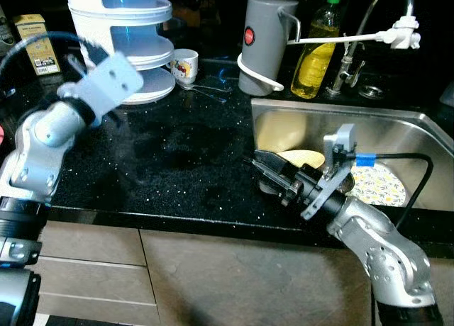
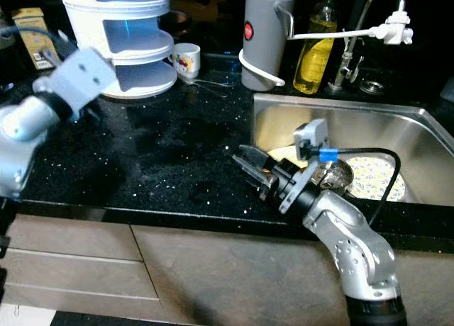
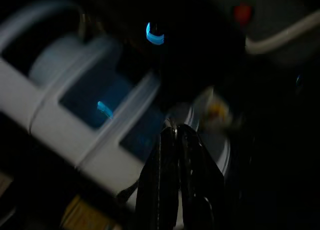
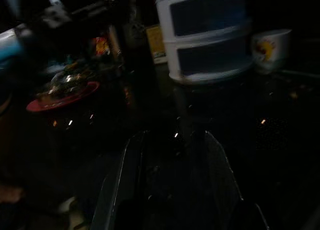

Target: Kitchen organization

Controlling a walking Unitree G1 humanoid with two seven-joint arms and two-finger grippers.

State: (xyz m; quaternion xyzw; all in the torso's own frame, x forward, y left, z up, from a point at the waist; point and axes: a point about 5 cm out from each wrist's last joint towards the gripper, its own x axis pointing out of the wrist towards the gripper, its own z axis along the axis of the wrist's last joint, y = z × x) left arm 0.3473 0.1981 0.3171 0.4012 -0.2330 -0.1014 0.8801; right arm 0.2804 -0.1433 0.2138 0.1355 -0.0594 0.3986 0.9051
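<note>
Left hand (image 3: 177, 140): raised over the black speckled desk (image 1: 177, 163), pointing toward the white tiered container (image 1: 131, 46); in the left wrist view its two black fingers lie pressed together with nothing between them.
Right hand (image 2: 248, 166): low over the desk edge just beside the sink (image 1: 418, 138), reaching toward the robot's left; the right wrist view shows its fingers spread apart and empty.
White tiered container: stands at the back of the desk, with blue windows in its stacked tiers.
Small cup (image 1: 184, 65): white with a printed pattern, just beside the container's base; a spoon (image 1: 206, 89) lies on the desk next to it.
Grey jug (image 1: 266, 42): upright behind the sink's corner, with a red spot on its side.
Yellow bottle (image 1: 317, 57): beside the jug, near the tap (image 1: 376, 14).
Sink contents: a flowered plate (image 1: 379, 186) and a pale yellow dish (image 1: 301, 158) lie in the basin.
Red plate (image 4: 62, 95): seen dimly in the right wrist view, with something shiny on it.
</note>
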